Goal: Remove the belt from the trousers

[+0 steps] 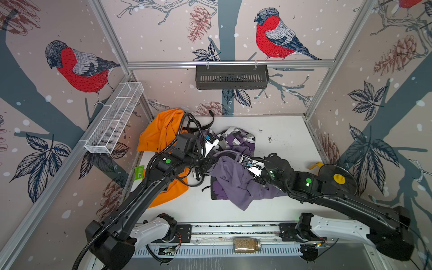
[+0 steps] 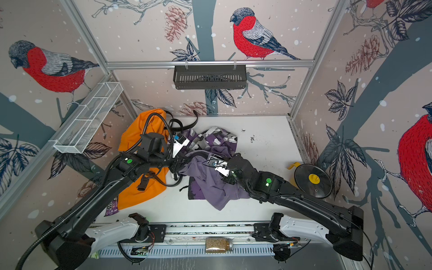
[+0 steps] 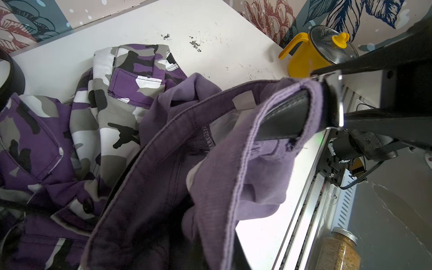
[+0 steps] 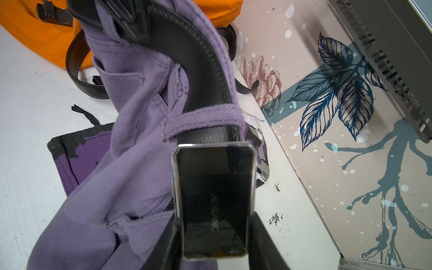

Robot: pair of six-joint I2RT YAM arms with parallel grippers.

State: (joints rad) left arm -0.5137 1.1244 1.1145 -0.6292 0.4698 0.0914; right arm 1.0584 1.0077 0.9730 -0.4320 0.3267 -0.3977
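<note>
The lilac trousers (image 1: 233, 184) lie crumpled mid-table, with a black belt (image 4: 198, 70) threaded through their loops. My right gripper (image 4: 215, 217) is shut on the belt's shiny buckle (image 4: 214, 198), one finger pressed on each side. A belt loop (image 4: 203, 114) sits just beyond the buckle. In both top views the buckle (image 1: 253, 167) (image 2: 221, 169) is lifted a little above the cloth. My left gripper (image 1: 208, 163) is shut on the trousers' waistband at their left edge. In the left wrist view lilac fabric (image 3: 233, 163) hides its jaws, and the belt (image 3: 285, 117) runs into the buckle (image 3: 336, 98).
Purple camouflage trousers (image 1: 236, 138) lie behind the lilac pair. An orange garment (image 1: 161, 133) and a second black belt (image 1: 205, 124) lie at the back left. A yellow kettle (image 1: 336, 177) stands at the right wall, a jar (image 1: 246, 245) on the front rail.
</note>
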